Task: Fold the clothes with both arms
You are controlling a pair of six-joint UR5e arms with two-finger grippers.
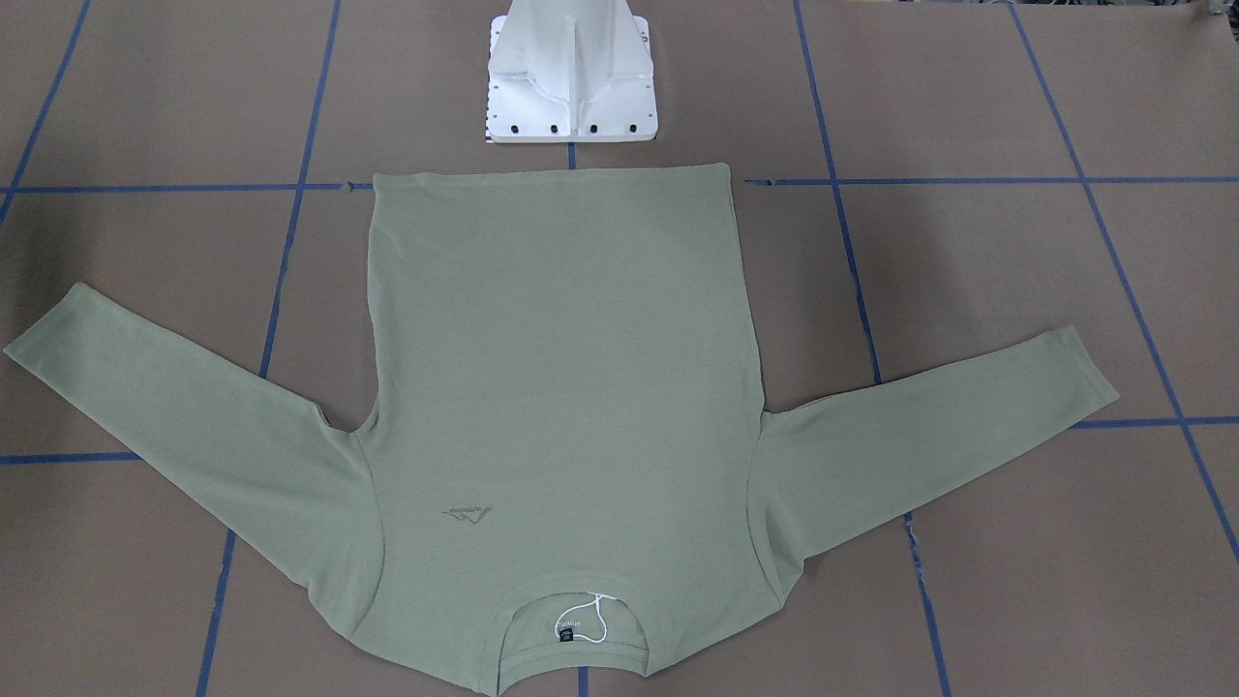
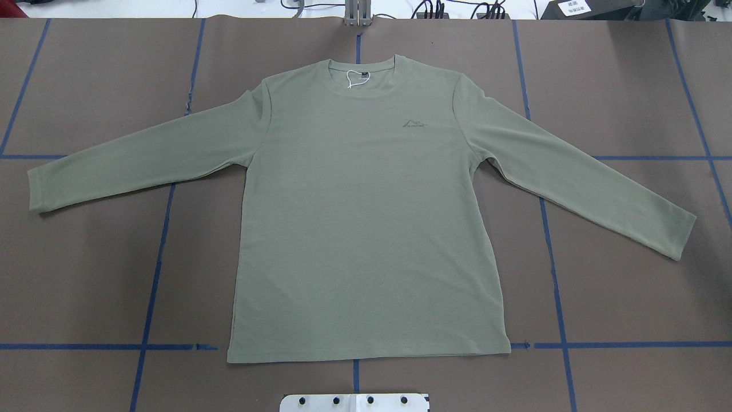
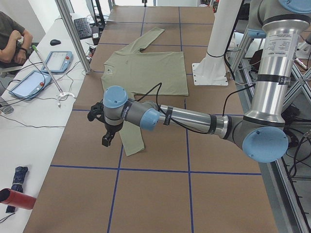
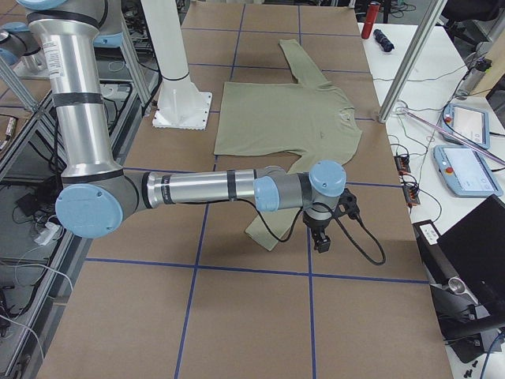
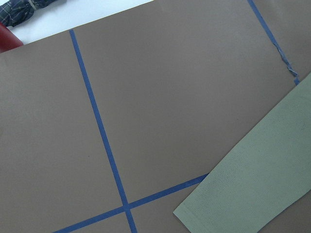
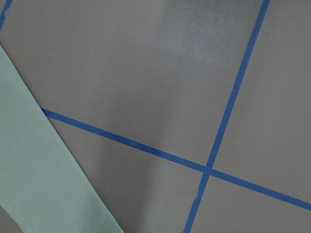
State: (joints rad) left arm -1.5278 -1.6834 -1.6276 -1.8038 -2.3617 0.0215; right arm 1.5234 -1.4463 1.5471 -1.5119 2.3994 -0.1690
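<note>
In the overhead view the shirt (image 2: 366,217) lies flat and face up in the middle of the table (image 2: 86,274). Its collar (image 2: 361,71) is at the top of the frame and its hem (image 2: 366,355) at the bottom, with both sleeves spread outward. Nothing is folded yet, so we judge the step in hand to be the first grasp, most likely a sleeve on each side.

At the left of the frame, the left-hand sleeve (image 2: 143,154) ends in a cuff (image 2: 35,191) with bare table around it. In the left side view the left gripper (image 3: 106,141) hangs above the table near that cuff; we cannot tell whether it is wide or narrow. To grasp well, we should come down at the cuff's edge, pinch only the sleeve's layers and lift low, so the body does not drag.

At the right, the other sleeve (image 2: 577,177) reaches lower in the frame. The right gripper (image 4: 322,243) hovers near its end, and its spread is likewise impossible to tell.

Open room is generous on both sides. The hem lies close to the white base (image 2: 354,402) at bottom centre — so we should carry folds inward, not toward it.
</note>
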